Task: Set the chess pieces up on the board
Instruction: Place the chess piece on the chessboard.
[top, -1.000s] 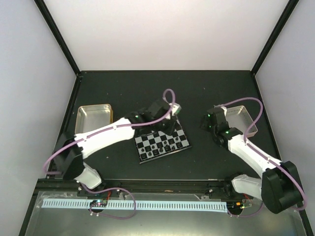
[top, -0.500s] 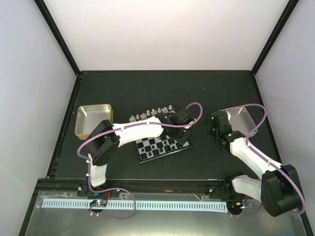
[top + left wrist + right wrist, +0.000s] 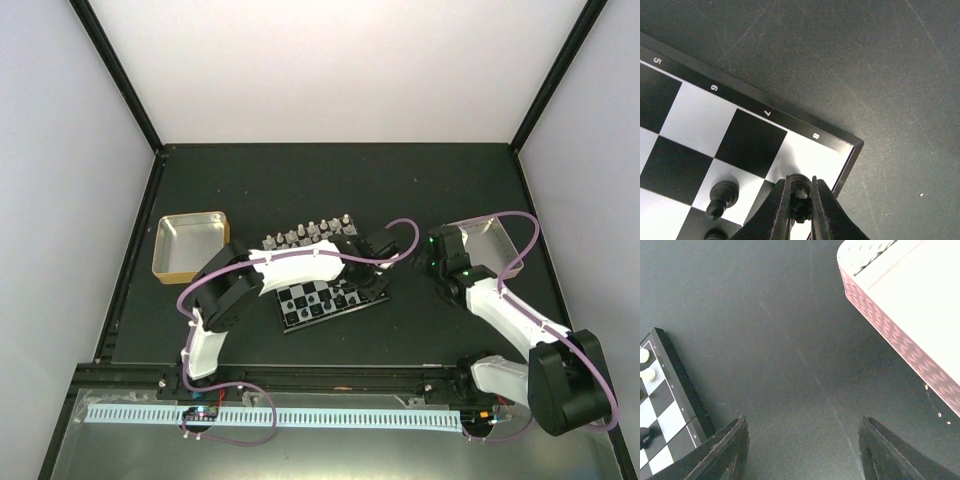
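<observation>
The left pincer [image 3: 800,187] is clenched on a tiny black chess piece [image 3: 800,201], glossy and round-topped, at the white corner square of the board [image 3: 805,129], by the 8. The piece's base is lost between the fingers, so I can't tell whether it touches the square. A black pawn [image 3: 722,196] stands just beside it. The right pincer [image 3: 802,445] hangs released above the bench [image 3: 805,340], near the board's edge.

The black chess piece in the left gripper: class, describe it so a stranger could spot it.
Find the small black-and-white chessboard on the dark table. At its corner by rim number 8, the left gripper pinches a tiny black piece; the neighbouring black piece stands free.
</observation>
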Robot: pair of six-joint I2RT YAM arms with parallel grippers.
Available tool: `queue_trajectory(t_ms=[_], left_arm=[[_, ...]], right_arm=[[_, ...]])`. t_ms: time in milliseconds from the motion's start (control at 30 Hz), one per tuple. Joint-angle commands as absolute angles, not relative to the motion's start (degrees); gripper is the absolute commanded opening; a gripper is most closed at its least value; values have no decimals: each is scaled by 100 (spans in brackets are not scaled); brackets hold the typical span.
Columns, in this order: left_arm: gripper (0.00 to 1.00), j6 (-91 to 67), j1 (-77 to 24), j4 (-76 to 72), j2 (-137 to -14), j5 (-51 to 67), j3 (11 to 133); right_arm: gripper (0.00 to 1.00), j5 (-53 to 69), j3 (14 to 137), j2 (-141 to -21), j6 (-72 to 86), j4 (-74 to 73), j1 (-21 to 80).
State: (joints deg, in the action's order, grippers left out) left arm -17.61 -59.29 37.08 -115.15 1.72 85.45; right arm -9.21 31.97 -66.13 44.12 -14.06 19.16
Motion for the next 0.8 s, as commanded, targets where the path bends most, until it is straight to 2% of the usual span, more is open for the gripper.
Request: queue_trajectory(t_ms=[0,267,367,567,767], left_arm=[[5,-1610,-5959,3835,-11701,328,8929],[7,-1602,-5959,3788,-11814,361,8938],[13,-1614,-5959,3807,-11845,353,8938],[30,-1647,-5959,3803,-11848,294,8965],[37,-1736,-5929,3777,-11523,206,8948]], right_arm=[[60,-890,3146,-6662,4509,-1279,1868],[60,-861,3154,-6668,4496,-1279,1868],[61,-857,3164,-6655,4482,-1294,1856],[61,-806,3182,-6615,4464,-1325,1854],[61,-813,3182,-6472,4431,-1371,1854]])
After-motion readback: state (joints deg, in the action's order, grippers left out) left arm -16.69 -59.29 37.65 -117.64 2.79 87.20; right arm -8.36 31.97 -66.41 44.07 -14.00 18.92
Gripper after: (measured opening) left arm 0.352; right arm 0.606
